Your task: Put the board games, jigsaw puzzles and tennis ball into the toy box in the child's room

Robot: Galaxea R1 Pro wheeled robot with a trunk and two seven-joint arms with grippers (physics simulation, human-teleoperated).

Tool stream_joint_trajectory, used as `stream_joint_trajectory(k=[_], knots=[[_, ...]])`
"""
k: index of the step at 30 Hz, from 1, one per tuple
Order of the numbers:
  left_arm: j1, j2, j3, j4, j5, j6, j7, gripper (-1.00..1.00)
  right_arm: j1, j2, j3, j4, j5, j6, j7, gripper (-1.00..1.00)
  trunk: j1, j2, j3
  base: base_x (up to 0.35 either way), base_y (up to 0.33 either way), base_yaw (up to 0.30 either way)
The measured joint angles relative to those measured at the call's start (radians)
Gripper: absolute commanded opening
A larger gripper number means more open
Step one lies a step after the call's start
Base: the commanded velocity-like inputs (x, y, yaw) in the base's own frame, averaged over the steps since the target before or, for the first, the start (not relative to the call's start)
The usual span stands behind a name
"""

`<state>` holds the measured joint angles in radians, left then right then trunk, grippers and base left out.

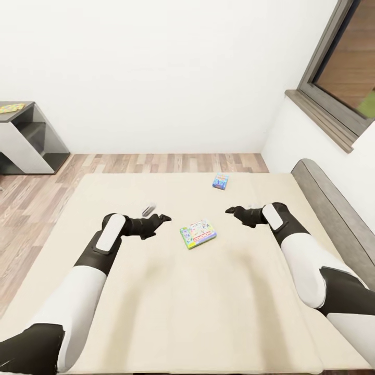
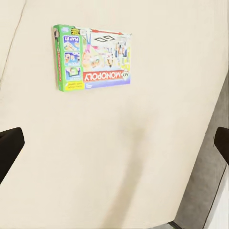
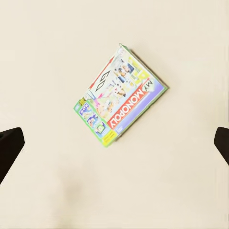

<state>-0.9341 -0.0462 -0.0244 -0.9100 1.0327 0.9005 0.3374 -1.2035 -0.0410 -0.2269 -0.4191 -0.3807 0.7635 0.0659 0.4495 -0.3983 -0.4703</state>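
Left pincer (image 1: 165,217): black, two-fingered, on the white-and-black left arm, poised over the bed just left of the larger game box; in the left wrist view its dark fingertips (image 2: 9,148) sit far apart at the frame edges, so it is spread wide and holds nothing.
Right pincer (image 1: 230,211): black, on the right arm, level with the left one and to the right of the box; likewise spread wide and empty in its wrist view.
Large board game (image 1: 198,234): flat green-edged rectangular "MY MONOPOLY" cardboard box, lying face up on the mattress between the two pincers, touching neither.
Handling, judged: probably light and stiff, with a smooth printed lid that may slip; lying flat, it offers only thin edges. A hold across the short width at mid-length, or a squeeze between both pincers on opposite edges, looks soundest.
Bed (image 1: 156,312): wide beige mattress, soft enough to yield under a pressing finger, which may help get under an edge; grey padded headboard (image 1: 338,219) on the right.
Small board game (image 1: 221,180): flat light-blue printed box, farther up the bed near its far edge, well apart from both pincers.
Floor (image 1: 31,192): wood planks beyond and left of the bed.
Worktop (image 1: 23,112): dark grey wing with white front, far left, carrying a flat yellowish item too small to identify.
Room: white walls; dark-framed window (image 1: 344,67) at upper right.
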Motion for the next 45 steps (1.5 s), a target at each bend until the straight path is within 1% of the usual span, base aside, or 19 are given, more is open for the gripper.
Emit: stream_joint_trajectory(k=[2,5,6,8,9,11,12,16,19,20,24,27,31,36,38,40,41,44,45], knots=[[-0.015,0.003,0.001,0.001,-0.001,0.002,0.010,1.00,-0.006,0.002,0.000,0.002,0.000,0.001,-0.002,1.00,0.000,0.000,0.000,0.000,0.000,0.000],[-0.054,0.018,0.004,0.004,0.000,0.006,0.058,1.00,-0.019,0.010,0.001,0.004,0.001,0.002,-0.006,1.00,0.000,0.000,0.000,0.000,0.000,0.000],[-0.055,0.018,0.004,0.004,0.001,0.006,0.059,1.00,-0.019,0.010,0.001,0.004,0.001,0.002,-0.006,1.00,0.000,0.000,0.000,0.000,0.000,0.000],[-0.078,0.025,0.005,0.006,0.003,0.007,0.092,1.00,-0.022,0.018,0.003,0.002,0.002,0.002,-0.007,1.00,0.000,0.000,0.000,0.000,0.000,0.000],[-0.078,0.025,0.005,0.006,0.003,0.007,0.093,1.00,-0.022,0.018,0.003,0.002,0.003,0.002,-0.007,1.00,0.000,0.000,0.000,0.000,0.000,0.000],[-0.098,0.028,0.009,0.007,0.009,0.008,0.120,1.00,-0.024,0.025,0.009,0.000,0.006,0.002,-0.008,1.00,0.000,0.000,0.000,0.000,0.000,0.000],[-0.099,0.028,0.009,0.007,0.009,0.009,0.120,1.00,-0.024,0.025,0.010,0.000,0.006,0.002,-0.008,1.00,0.000,0.000,-0.001,0.000,0.000,0.000],[-0.117,0.033,0.030,0.009,0.032,0.009,0.171,1.00,-0.026,0.029,0.030,-0.003,0.010,0.003,-0.007,1.00,0.000,0.000,-0.004,0.000,0.000,0.000],[-0.114,0.036,0.048,0.011,0.048,0.008,0.233,1.00,-0.029,0.032,0.039,-0.004,0.012,0.004,-0.008,1.00,0.000,0.000,-0.007,0.000,0.000,0.000],[-0.114,0.036,0.048,0.011,0.049,0.008,0.234,1.00,-0.029,0.032,0.040,-0.004,0.012,0.004,-0.008,1.00,0.000,0.000,-0.009,0.000,0.000,0.000],[-0.102,0.032,0.047,0.011,0.053,0.007,0.302,1.00,-0.032,0.030,0.045,-0.005,0.014,0.004,-0.008,1.00,0.000,0.000,-0.014,0.000,0.000,0.000],[-0.093,0.031,0.045,0.010,0.058,0.008,0.321,1.00,-0.035,0.028,0.046,-0.005,0.014,0.003,-0.008,1.00,0.000,0.000,-0.019,0.000,0.000,0.000],[-0.060,0.030,0.047,0.007,0.064,0.009,0.342,1.00,-0.048,0.026,0.047,-0.005,0.014,0.003,-0.009,1.00,0.000,0.000,-0.025,0.000,0.000,0.000],[-0.047,0.028,0.052,0.007,0.071,0.009,0.358,1.00,-0.057,0.026,0.047,-0.005,0.014,0.003,-0.007,1.00,0.000,0.000,-0.033,0.000,0.000,0.000],[-0.045,0.027,0.056,0.008,0.079,0.009,0.368,1.00,-0.059,0.025,0.048,-0.005,0.014,0.003,-0.007,1.00,0.000,0.000,-0.037,0.000,0.000,0.000],[-0.048,0.026,0.064,0.010,0.109,0.009,0.398,1.00,-0.062,0.025,0.048,-0.005,0.014,0.003,-0.006,1.00,0.000,0.000,-0.040,0.000,0.000,0.000],[-0.048,0.026,0.064,0.010,0.110,0.009,0.398,1.00,-0.062,0.025,0.048,-0.005,0.014,0.003,-0.006,1.00,0.000,0.000,-0.041,0.000,0.000,0.000],[-0.078,0.022,0.067,0.012,0.177,0.009,0.467,1.00,-0.065,0.026,0.048,-0.005,0.014,0.003,-0.005,1.00,0.000,0.000,-0.046,0.000,0.000,0.000],[-0.078,0.022,0.067,0.012,0.178,0.010,0.468,1.00,-0.065,0.026,0.048,-0.005,0.014,0.003,-0.005,1.00,0.000,0.000,-0.048,0.000,0.000,0.000]])
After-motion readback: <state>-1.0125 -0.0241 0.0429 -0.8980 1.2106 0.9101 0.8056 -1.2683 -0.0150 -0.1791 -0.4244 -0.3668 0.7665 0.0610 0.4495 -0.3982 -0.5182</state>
